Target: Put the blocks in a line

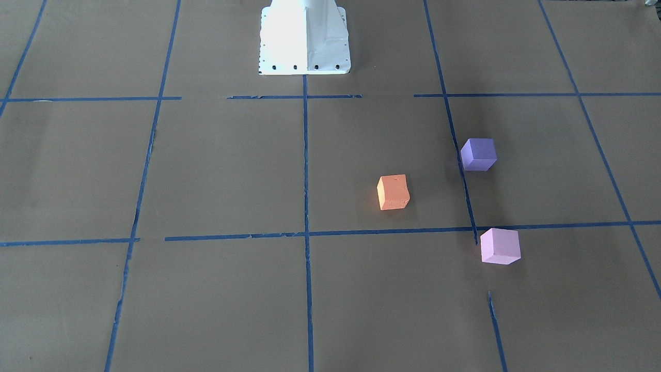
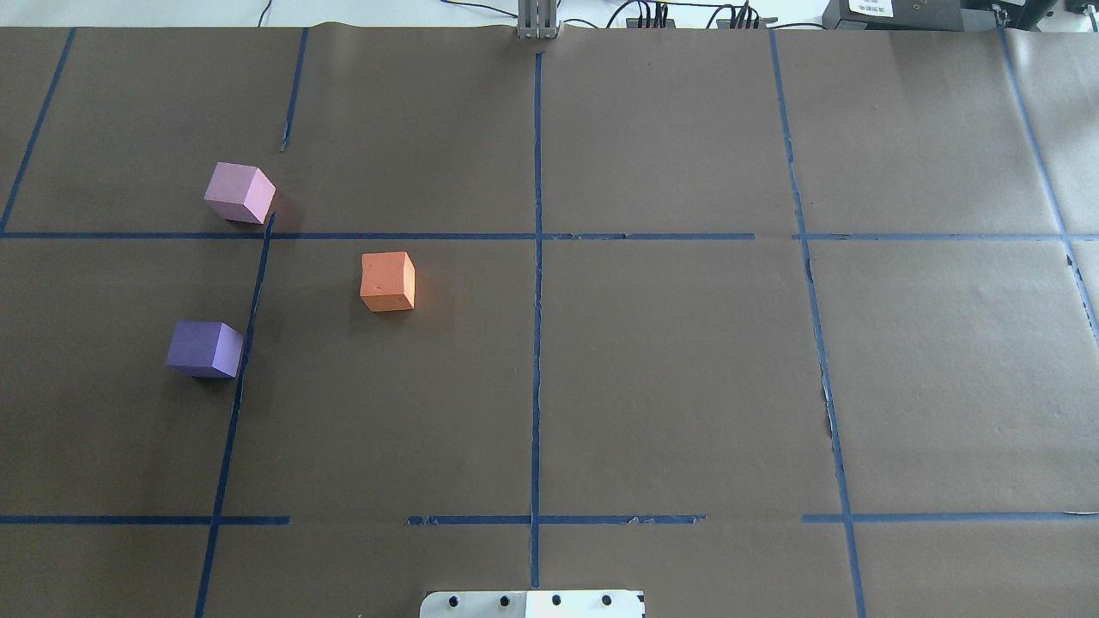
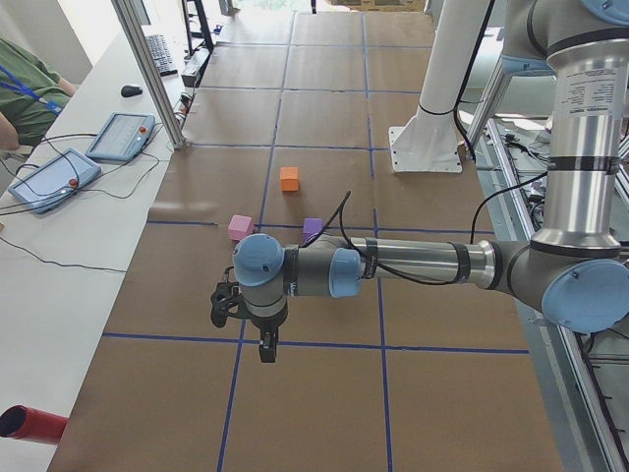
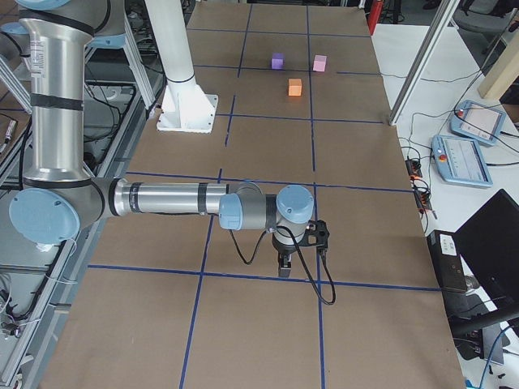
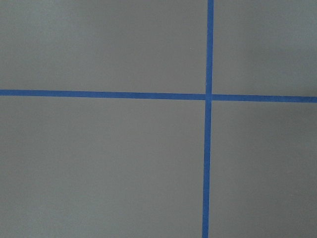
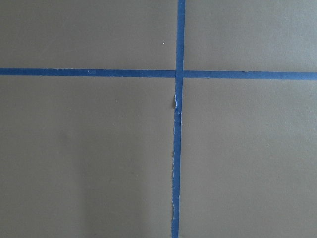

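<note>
Orange block (image 2: pixel 387 281) is sitting left of centre in the overhead frame, with the purple block (image 2: pixel 204 348) lower left of it and the pink block (image 2: pixel 239 192) upper left, all apart. Left gripper (image 3: pixel 265 346) and right gripper (image 4: pixel 283 265) are hanging over the table (image 3: pixel 324 413); how far their fingers are parted, I cannot tell

Counter (image 2: pixel 652 378) is lit evenly and softly in all views; no hard shadows are cast. Only faint, short shadows are seen beside the orange block (image 2: pixel 387 281) and the pink block (image 2: pixel 239 192), on their right sides in the overhead view. White robot base (image 1: pixel 303 39) is blown out in the front-facing view, with surface detail lost. The strip beyond the counter's far edge is washed out in the overhead view. Fixed views are kept sharp. Wrist views are flat and low in contrast, tape lines (image 5: pixel 208 148) slightly soft; a greyer cast is noted in the left one, a warmer one in the right.
</note>
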Controlling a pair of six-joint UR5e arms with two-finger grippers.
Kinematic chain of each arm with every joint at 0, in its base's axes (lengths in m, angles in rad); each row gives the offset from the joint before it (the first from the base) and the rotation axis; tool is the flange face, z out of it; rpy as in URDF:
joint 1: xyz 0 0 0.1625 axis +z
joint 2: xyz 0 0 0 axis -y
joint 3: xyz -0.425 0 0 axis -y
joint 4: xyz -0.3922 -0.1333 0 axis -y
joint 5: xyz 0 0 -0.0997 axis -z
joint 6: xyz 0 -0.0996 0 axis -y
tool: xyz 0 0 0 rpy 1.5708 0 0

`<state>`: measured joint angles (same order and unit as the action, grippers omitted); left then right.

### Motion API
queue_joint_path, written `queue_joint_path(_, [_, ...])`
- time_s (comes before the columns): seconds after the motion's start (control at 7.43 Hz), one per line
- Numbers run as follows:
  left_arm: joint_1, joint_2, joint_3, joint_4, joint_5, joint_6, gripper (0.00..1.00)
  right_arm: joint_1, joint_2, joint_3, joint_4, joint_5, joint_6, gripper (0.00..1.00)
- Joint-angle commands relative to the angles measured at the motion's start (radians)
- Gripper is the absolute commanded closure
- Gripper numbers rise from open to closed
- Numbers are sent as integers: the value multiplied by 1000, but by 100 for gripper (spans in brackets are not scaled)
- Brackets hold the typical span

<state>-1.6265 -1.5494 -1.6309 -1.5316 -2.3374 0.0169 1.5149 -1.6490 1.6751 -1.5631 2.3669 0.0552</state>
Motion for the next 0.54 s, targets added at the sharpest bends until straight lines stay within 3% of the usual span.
queue_joint_path(0.0, [0, -3, -4, -1, 0, -2, 0, 1, 0, 0, 0, 0, 0, 0])
queue_joint_path(0.27, [10, -72, -33, 7, 4, -11, 0, 1, 2, 0, 0, 0, 0, 0])
queue_joint_path(0.4, [73, -143, -76, 74, 7, -20, 0, 1, 0, 0, 0, 0, 0, 0])
